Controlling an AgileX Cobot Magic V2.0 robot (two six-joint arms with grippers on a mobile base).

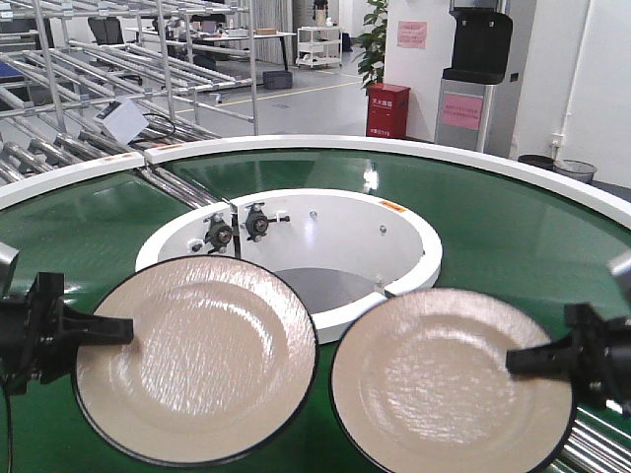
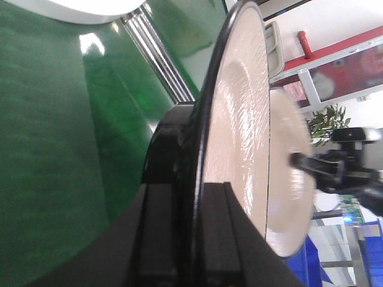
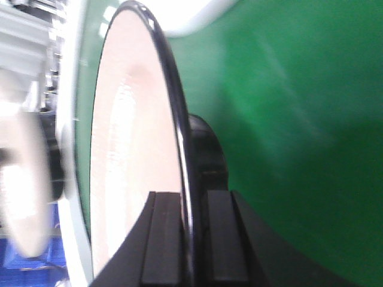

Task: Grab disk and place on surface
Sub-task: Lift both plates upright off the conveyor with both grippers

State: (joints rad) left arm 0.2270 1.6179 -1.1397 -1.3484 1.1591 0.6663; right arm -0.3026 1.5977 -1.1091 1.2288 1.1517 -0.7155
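Two cream disks with black rims hang above the green belt. My left gripper (image 1: 123, 330) is shut on the left edge of the left disk (image 1: 197, 360). My right gripper (image 1: 518, 360) is shut on the right edge of the right disk (image 1: 449, 384). The two disks sit side by side, rims nearly touching. In the left wrist view the left disk (image 2: 239, 119) stands edge-on with its rim pinched in my left gripper (image 2: 194, 185). In the right wrist view the right disk (image 3: 131, 149) is pinched the same way by my right gripper (image 3: 187, 194). The steel tabletop surface is out of view.
The curved green conveyor belt (image 1: 493, 217) with its white rim lies under both disks. A white-walled round well (image 1: 414, 236) opens just behind them. Metal roller racks (image 1: 99, 99) stand at the back left, a red box (image 1: 387, 110) and a dispenser (image 1: 478, 69) behind.
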